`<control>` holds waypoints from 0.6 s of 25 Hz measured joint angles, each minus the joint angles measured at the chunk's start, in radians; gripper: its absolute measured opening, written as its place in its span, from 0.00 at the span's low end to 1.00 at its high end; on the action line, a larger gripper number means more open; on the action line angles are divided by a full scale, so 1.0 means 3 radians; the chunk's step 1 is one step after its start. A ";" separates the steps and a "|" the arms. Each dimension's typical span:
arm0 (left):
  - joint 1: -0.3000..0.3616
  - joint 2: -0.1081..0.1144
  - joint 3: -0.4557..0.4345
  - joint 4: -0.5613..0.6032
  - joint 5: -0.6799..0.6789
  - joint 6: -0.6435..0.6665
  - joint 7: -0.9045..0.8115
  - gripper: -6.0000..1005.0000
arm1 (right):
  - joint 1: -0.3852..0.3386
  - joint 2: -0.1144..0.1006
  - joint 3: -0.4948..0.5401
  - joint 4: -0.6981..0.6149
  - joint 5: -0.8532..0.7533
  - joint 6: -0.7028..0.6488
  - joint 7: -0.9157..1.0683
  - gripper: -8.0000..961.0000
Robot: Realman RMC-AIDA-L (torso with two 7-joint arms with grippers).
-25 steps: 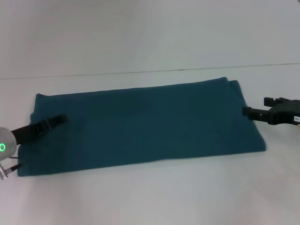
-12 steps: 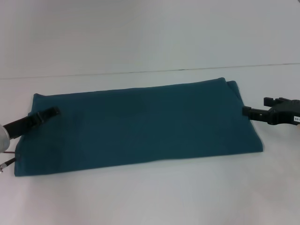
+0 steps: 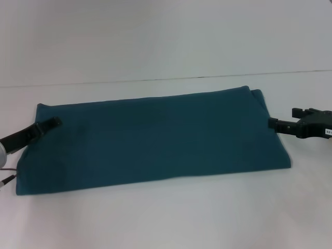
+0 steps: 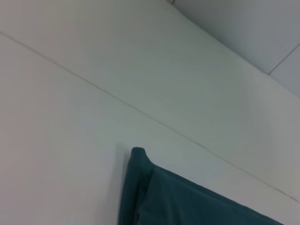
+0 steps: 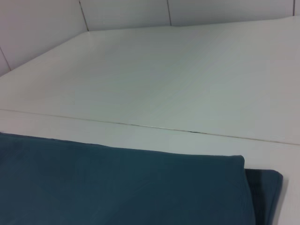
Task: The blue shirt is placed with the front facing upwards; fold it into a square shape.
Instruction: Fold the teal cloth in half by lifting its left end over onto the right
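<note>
The blue shirt (image 3: 155,137) lies flat on the white table as a long dark teal rectangle, with no lettering or collar showing. My left gripper (image 3: 52,123) hovers over the shirt's left end, close to its far corner. My right gripper (image 3: 271,123) sits just off the shirt's right edge, at about mid-height of that edge. A folded corner of the shirt (image 4: 187,201) shows in the left wrist view. In the right wrist view the shirt (image 5: 117,187) shows a layered edge at one end.
The white table (image 3: 166,218) spreads around the shirt on all sides. A thin seam (image 3: 166,79) runs across it just behind the shirt. A pale wall rises at the back.
My left gripper has drawn back to the left along the shirt's left end. The shirt's left edge shifted slightly left early on, then stayed put. The right arm has not moved.
</note>
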 joint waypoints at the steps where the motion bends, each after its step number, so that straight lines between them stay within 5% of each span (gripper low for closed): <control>1: 0.0000 0.0000 0.0000 -0.0004 0.0001 -0.0002 0.0000 0.87 | 0.0000 0.0000 0.0000 0.0000 0.0000 0.0002 0.0000 0.95; 15: -0.0023 0.0001 0.0028 -0.0089 0.0021 -0.0058 0.0043 0.87 | 0.0000 0.0000 0.0000 0.0002 0.0000 0.0010 0.0000 0.95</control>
